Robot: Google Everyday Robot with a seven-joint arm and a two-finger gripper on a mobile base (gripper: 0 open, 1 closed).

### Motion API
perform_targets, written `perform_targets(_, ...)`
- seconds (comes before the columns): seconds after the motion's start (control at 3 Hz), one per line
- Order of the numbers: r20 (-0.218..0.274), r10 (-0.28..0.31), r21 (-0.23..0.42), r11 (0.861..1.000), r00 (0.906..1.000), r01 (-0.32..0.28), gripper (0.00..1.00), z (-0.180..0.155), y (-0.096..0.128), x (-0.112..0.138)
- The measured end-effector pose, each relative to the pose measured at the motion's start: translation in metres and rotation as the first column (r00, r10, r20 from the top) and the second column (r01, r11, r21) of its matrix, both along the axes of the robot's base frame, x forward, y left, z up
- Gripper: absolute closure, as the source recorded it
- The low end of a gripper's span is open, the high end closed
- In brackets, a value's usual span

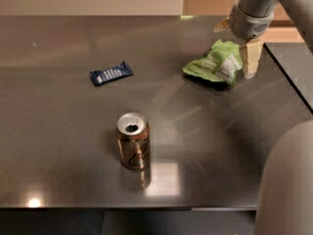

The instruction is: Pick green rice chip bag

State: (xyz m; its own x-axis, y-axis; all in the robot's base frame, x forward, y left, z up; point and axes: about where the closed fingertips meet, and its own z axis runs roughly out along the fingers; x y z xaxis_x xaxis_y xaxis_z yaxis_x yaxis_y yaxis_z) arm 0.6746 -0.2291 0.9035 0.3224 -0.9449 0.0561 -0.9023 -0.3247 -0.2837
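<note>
While the gripper [234,50] hangs at the far right of the worktop [205,146], you have its fingers [250,58] spread and pinching nothing. One cream finger stands upright just beside the right edge of the green rice chip bag [212,65]. The other shows only as a tip beyond the bag's far side.

The bag lies crumpled on the worktop, seemingly between the two fingers, a placement that suits closing across its width. Whether the near finger touches the bag cannot be told.

A dark blue wrapper [111,73] lies flat well to the left of the fingers. An opened can [133,141] stands upright, left of them and nearer the camera. Both are well apart from the bag, so neither should obstruct you.

Judgement: the grasp is not yet made. The glossy bag may slide or crumple when you close on it.
</note>
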Motion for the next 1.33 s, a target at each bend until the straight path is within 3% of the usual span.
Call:
perform_targets(0.67,0.003,0.128,-0.013,0.992,0.9918,-0.128,0.00,-0.017,0.004,0.029)
perform_targets(1.33,-0.034,0.153,-0.080,0.985,0.9877,-0.155,0.00,-0.037,-0.003,0.043)
